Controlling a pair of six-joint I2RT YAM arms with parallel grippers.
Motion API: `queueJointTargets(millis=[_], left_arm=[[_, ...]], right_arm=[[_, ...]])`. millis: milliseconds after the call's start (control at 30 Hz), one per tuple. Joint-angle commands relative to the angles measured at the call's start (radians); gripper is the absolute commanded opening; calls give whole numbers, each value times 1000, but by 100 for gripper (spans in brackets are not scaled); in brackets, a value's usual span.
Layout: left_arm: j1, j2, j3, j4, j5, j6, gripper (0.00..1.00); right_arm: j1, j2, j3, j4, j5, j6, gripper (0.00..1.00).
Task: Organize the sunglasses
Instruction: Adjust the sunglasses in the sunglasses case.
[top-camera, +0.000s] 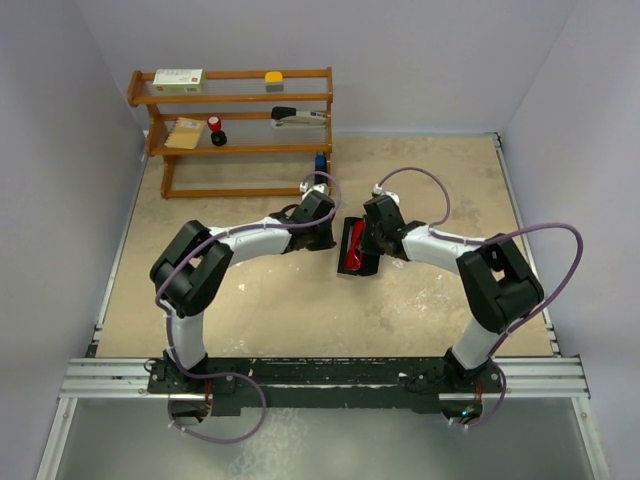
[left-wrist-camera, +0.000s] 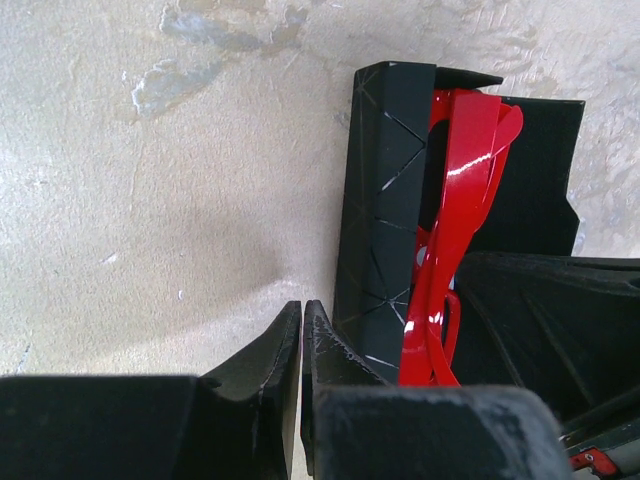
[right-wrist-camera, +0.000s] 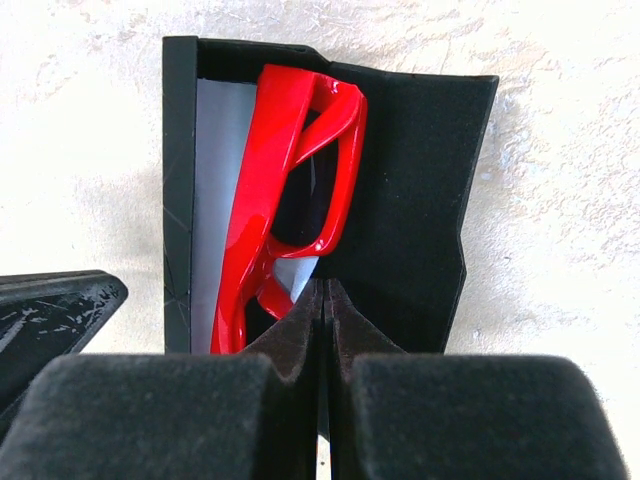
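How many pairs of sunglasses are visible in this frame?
1. The red sunglasses lie in the open black case at the middle of the table. None shows on the wooden shelf rack, though its small items are unclear.

In case (top-camera: 348, 268): sunglasses (top-camera: 356, 244); L gripper (left-wrist-camera: 302, 322) just left, R gripper (right-wrist-camera: 325, 296) right; shelf (top-camera: 255, 150) rear-left.

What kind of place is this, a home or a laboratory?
Probably a laboratory test cell: plain grey walls enclose a worn table, the left arm and right arm are bolted to a metal rail, and a wooden shelf holds props.
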Motion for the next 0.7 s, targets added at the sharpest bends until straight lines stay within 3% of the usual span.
queueJointTargets(millis=[0, 667], left_arm=[[-7, -2, 28, 46, 5, -3, 0], [-11, -18, 11, 56, 5, -13, 0]], right_arm=[[0, -29, 44, 5, 9, -16, 0], [0, 3, 55, 33, -38, -8, 0]])
